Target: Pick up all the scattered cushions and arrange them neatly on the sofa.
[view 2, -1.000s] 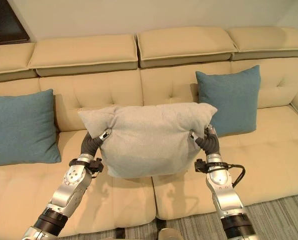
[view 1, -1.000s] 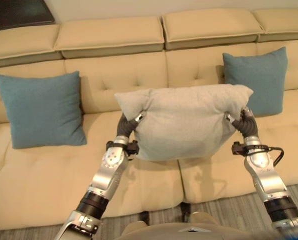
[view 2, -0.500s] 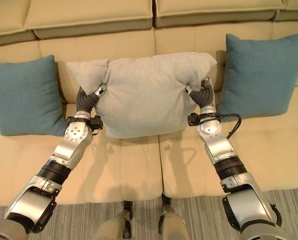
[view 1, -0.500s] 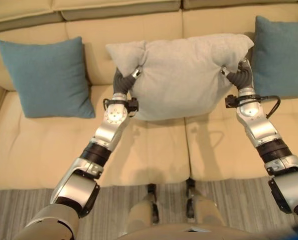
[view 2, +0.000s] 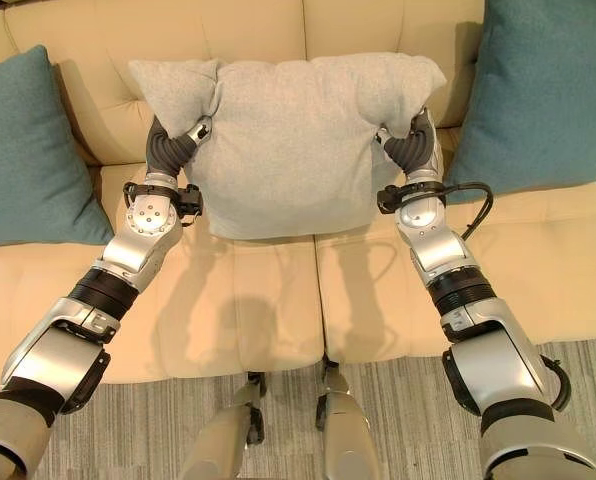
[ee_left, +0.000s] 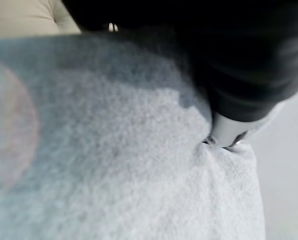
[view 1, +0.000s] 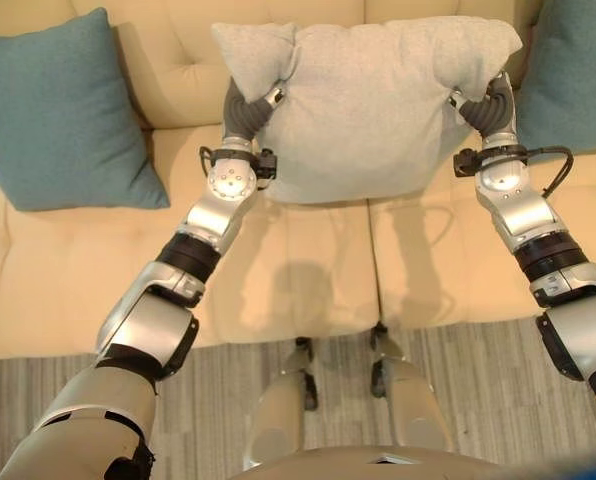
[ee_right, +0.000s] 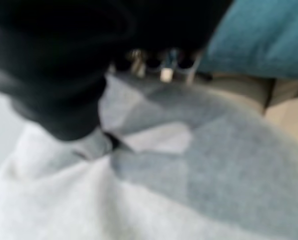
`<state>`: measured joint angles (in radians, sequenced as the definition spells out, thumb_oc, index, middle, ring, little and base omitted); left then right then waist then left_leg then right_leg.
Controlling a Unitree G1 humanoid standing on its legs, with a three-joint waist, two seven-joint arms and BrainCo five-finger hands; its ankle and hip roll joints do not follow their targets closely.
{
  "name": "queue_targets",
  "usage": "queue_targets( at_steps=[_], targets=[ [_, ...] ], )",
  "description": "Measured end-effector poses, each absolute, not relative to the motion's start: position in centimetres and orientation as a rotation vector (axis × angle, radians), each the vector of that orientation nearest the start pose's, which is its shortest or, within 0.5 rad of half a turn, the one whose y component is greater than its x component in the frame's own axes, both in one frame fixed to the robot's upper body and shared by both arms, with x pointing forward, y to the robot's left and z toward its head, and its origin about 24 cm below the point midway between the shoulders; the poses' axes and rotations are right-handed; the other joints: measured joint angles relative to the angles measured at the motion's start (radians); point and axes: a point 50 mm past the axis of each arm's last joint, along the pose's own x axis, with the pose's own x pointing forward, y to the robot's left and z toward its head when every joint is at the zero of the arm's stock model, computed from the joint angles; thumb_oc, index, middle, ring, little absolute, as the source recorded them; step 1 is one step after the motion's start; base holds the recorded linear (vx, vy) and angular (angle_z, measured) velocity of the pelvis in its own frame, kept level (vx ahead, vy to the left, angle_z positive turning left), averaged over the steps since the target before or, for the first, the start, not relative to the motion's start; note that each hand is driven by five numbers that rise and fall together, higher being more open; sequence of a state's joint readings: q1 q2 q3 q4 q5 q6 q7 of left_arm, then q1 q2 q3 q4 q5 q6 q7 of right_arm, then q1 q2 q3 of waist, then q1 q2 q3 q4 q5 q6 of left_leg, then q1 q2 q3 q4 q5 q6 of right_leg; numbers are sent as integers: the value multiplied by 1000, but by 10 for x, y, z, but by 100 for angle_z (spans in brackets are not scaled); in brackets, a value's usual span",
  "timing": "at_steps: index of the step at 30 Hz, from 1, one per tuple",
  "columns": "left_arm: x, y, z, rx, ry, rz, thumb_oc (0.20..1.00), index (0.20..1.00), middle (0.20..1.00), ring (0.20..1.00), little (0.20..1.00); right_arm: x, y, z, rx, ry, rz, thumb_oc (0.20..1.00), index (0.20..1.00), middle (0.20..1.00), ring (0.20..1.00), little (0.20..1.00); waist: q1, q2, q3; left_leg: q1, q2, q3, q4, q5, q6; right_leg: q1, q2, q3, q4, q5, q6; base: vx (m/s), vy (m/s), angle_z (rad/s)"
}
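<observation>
The grey cushion [view 2: 288,140] is grasped at both upper corners by the left robot hand [view 2: 173,148] and right robot hand [view 2: 410,145], in front of the sofa [view 2: 248,300] back. Next, probably lowering it and letting go.

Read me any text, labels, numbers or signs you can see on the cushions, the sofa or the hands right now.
None: no legible text, label, number or sign anywhere.
Grey cushion, gripped by the left hand and the right hand: plain fabric, no tag in sight.
Teal cushion on the left and teal cushion on the right: plain.
Sofa: plain beige upholstery.
</observation>
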<state>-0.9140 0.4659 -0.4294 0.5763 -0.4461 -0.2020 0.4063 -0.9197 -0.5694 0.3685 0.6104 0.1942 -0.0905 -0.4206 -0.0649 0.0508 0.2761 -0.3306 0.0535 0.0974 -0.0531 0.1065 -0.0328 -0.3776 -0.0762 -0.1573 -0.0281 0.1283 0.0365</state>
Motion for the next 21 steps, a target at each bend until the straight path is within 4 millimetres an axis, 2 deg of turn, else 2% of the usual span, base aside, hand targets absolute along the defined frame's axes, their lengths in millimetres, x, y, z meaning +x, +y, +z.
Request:
queue_targets(
  at_steps=[4, 10, 15, 17, 18, 19, 20, 21],
  targets=[
    [385, 154, 209, 135, -449, 113, 200, 200, 200, 200, 200, 389, -193, 226, -471, -448, -258, 200, 200, 200, 200, 200, 1, -5, 3, -32, -1, -4, 2, 0, 0, -31, 0, 0, 2, 0, -1, -4, -11, 1],
    [383, 151, 201, 87, -443, 124, 200, 200, 200, 200, 200, 389, -192, 227, -470, -455, -270, 200, 200, 200, 200, 200, 2, -11, 7, -94, -1, -31, 25, 6, -2, -76, 2, -21, 15, 2, -3, -17, -30, 10],
    [386, 149, 215, 110, -485, 125, 200, 200, 200, 200, 200, 395, -191, 241, -488, -479, -312, 200, 200, 200, 200, 200, 2, -11, 7, -138, -3, -42, 34, 13, -3, -127, -3, -24, 47, -1, -2, -19, -18, 4],
    [391, 149, 229, 136, -507, 133, 200, 200, 200, 200, 200, 398, -191, 251, -507, -488, -329, 200, 200, 200, 200, 200, 2, -11, 7, -163, -4, -50, 34, 23, -4, -154, -5, -26, 56, 0, -2, -17, -4, 5],
    [393, 149, 236, 143, -518, 139, 253, 253, 253, 253, 253, 400, -190, 256, -518, -496, -331, 282, 282, 282, 282, 282, 2, -11, 7, -173, -4, -51, 34, 27, -4, -168, -7, -26, 64, 0, -2, 0, 0, 0],
    [394, 150, 241, 159, -530, 146, 357, 357, 357, 357, 357, 401, -189, 262, -532, -506, -334, 373, 373, 373, 373, 373, 2, -11, 7, -182, -4, -51, 33, 31, -5, -180, -9, -26, 69, 0, -2, 0, 0, 0],
    [396, 151, 245, 173, -536, 153, 834, 834, 834, 834, 834, 402, -188, 266, -556, -512, -336, 790, 790, 790, 790, 790, 2, -11, 7, -189, -4, -51, 33, 35, -7, -190, -9, -25, 75, 0, -2, 0, 0, 0],
    [396, 152, 248, 179, -543, 158, 1000, 1000, 1000, 1000, 1000, 403, -188, 270, -571, -518, -338, 1000, 1000, 1000, 1000, 1000, 2, -11, 6, -197, -3, -52, 33, 37, -7, -199, -9, -26, 79, 0, -2, 0, 0, 0]
  ],
)
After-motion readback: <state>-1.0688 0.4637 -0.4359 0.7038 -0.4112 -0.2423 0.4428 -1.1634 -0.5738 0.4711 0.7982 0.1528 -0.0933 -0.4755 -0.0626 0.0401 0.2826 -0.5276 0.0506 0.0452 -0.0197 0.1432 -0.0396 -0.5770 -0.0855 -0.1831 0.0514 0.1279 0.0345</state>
